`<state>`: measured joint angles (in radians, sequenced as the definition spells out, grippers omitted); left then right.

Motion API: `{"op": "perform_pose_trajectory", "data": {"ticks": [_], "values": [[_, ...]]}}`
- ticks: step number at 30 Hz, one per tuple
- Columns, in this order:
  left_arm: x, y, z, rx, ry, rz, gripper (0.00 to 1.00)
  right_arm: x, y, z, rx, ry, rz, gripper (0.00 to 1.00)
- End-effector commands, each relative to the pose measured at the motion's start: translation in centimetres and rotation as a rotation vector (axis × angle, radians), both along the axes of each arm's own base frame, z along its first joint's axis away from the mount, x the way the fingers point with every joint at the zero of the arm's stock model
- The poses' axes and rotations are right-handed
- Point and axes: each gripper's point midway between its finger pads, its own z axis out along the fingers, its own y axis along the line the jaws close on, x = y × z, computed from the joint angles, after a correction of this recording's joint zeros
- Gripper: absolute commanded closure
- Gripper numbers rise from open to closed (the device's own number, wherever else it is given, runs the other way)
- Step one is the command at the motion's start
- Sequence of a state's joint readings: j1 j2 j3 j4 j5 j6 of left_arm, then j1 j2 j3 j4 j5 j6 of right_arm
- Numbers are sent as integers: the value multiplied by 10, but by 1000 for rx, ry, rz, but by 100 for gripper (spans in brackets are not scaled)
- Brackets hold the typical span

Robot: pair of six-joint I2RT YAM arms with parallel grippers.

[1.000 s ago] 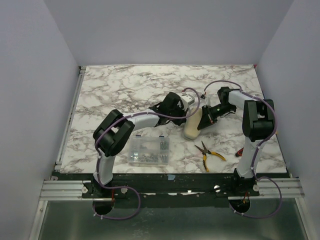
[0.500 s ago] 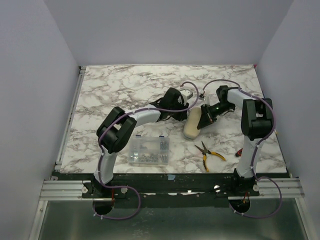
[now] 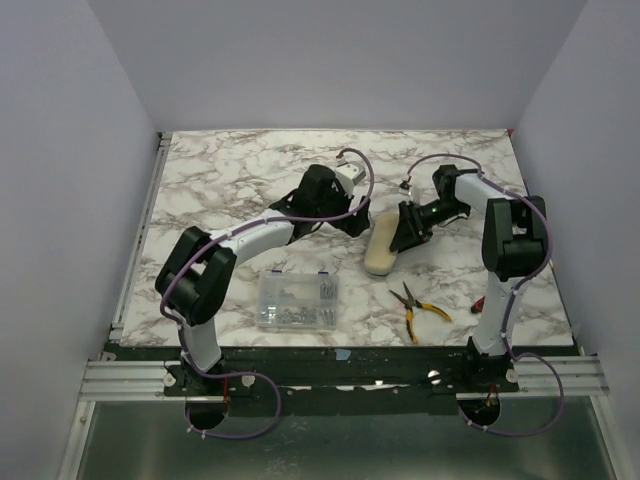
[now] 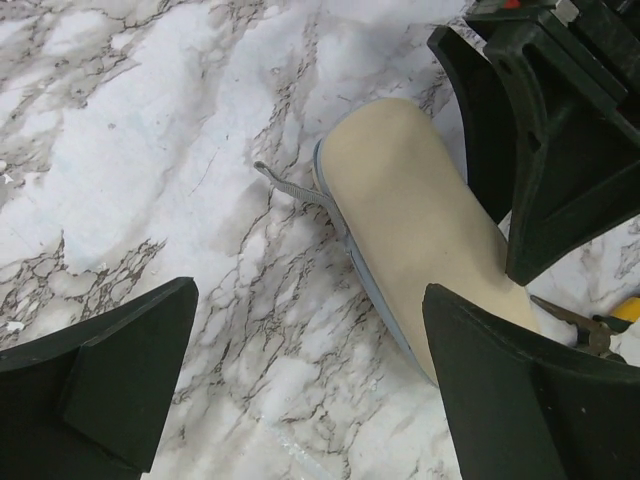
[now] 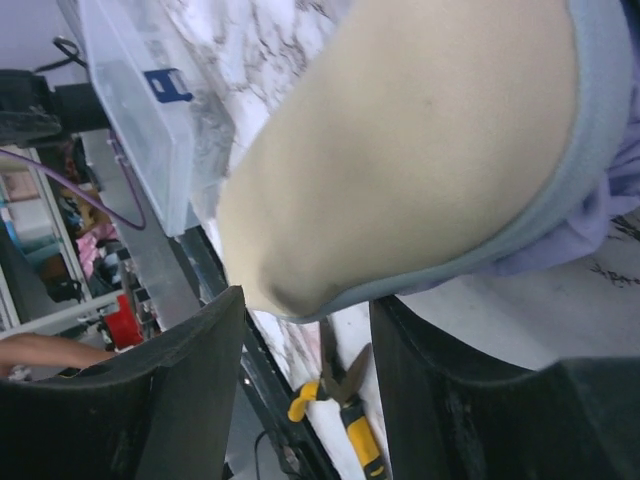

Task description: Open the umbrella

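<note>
Umbrella (image 3: 383, 248), bundled in cream sleeve, flat on marble table (image 3: 220, 180); left gripper (image 4: 310, 345) spread wide, empty; right gripper (image 5: 308, 340) parted, close against its long side

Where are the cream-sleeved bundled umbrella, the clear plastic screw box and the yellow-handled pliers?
Cream-sleeved bundled umbrella (image 3: 383, 250), top view, middle of sleeve.
Clear plastic screw box (image 3: 296, 301), top view, centre of lid.
Yellow-handled pliers (image 3: 408, 301), top view, where handles meet.

Cream umbrella (image 3: 383, 250); grey-veined white table (image 3: 230, 170)

A robot lab cell: plain walls (image 3: 330, 60) box in a marble-patterned table (image 3: 230, 170) on aluminium rails (image 3: 130, 378)
</note>
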<state>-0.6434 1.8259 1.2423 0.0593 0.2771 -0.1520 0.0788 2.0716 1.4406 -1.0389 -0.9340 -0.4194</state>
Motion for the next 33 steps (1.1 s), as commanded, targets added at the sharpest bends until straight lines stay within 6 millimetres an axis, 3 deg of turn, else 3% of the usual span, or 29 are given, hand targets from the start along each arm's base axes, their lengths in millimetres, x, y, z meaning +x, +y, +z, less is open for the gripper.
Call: {"op": "perform_pose_trajectory", "data": {"ticks": [1, 10, 17, 27, 33], "values": [[-6, 7, 21, -20, -57, -24, 2, 13, 15, 42, 99, -45, -51, 44], [-18, 7, 29, -62, -68, -58, 2, 24, 32, 62, 169, -47, -69, 44], [-26, 4, 29, -89, -39, -62, 2, 33, 54, 66, 185, -68, -69, 37], [-41, -1, 13, -117, 80, -2, 2, 41, 89, 76, 225, -65, -103, 24], [-37, 1, 4, -120, 125, 44, 2, 42, 103, 78, 245, -60, -110, 17]]}}
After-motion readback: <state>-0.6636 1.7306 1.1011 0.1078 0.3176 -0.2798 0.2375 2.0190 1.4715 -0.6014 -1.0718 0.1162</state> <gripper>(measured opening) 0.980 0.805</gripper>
